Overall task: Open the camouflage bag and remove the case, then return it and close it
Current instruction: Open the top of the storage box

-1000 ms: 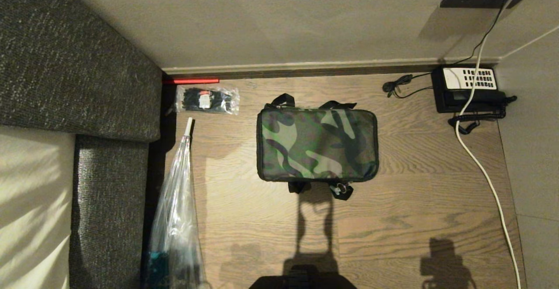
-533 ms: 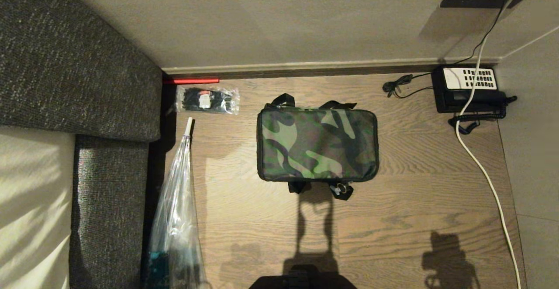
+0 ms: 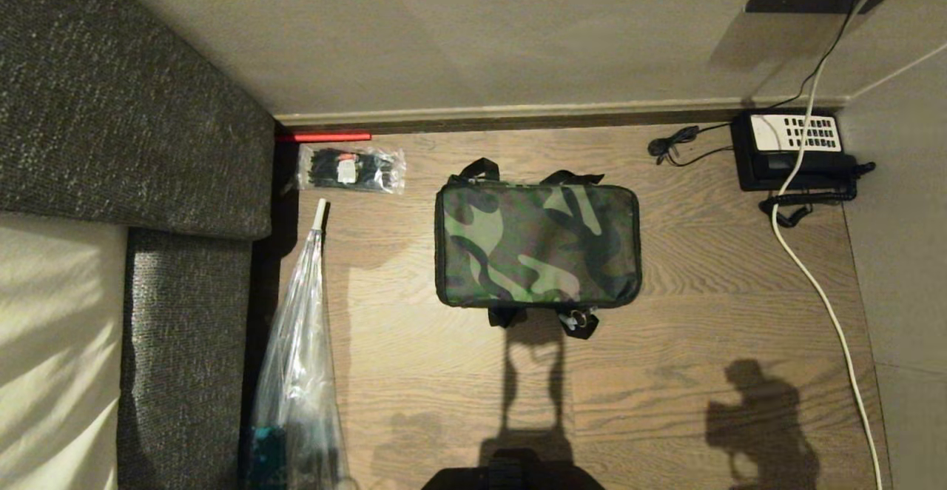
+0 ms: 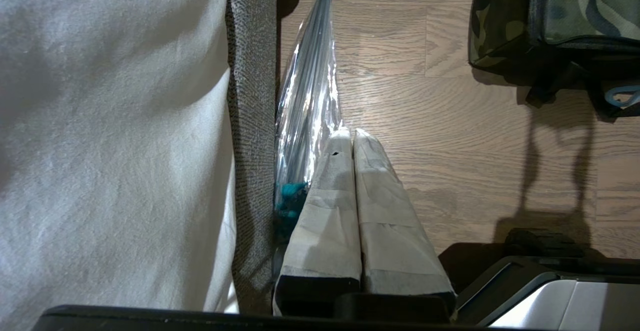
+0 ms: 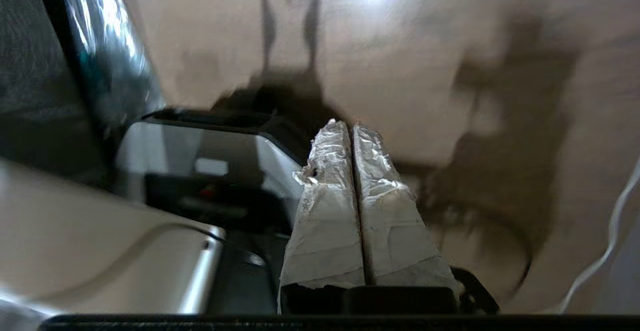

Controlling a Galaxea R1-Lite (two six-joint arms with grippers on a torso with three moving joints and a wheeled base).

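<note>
Here, zipped camouflage bag (image 3: 537, 246), wooden floor (image 3: 703, 312)

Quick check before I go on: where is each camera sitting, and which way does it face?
Head view: on the head, looking down at the floor; bag central, phone far right; only a dark body part at the bottom edge.
Left wrist view: behind the shut left claw, facing the floor beside the couch and umbrella.
Right wrist view: behind the shut right claw, facing floor and the robot's base.
Shared: head and left wrist both show bag and umbrella.
</note>
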